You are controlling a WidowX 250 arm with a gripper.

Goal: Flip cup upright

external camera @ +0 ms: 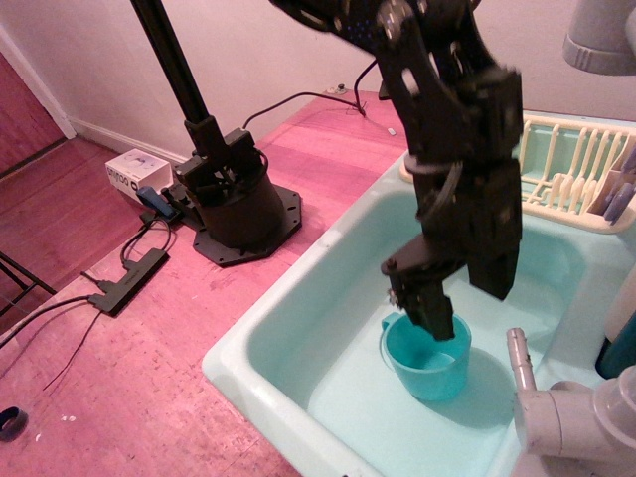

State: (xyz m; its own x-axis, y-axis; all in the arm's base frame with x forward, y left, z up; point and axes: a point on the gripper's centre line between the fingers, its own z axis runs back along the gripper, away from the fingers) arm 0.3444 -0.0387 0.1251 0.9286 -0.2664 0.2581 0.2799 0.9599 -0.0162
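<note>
The teal cup [425,366] stands upright, mouth up, on the floor of the pale mint sink [260,366], its small handle on the left side. My black gripper [437,323] points down over the cup, its fingertips at the cup's back rim and partly inside the mouth. The dark fingers stand apart with a gap between them, but I cannot make out whether they still pinch the rim.
A cream dish rack [566,169] sits at the sink's far right edge. A white faucet pipe [556,412] juts in at the lower right, close to the cup. A black stand base [234,204], cables, a power strip [129,281] and a white box [134,171] lie on the pink surface at left.
</note>
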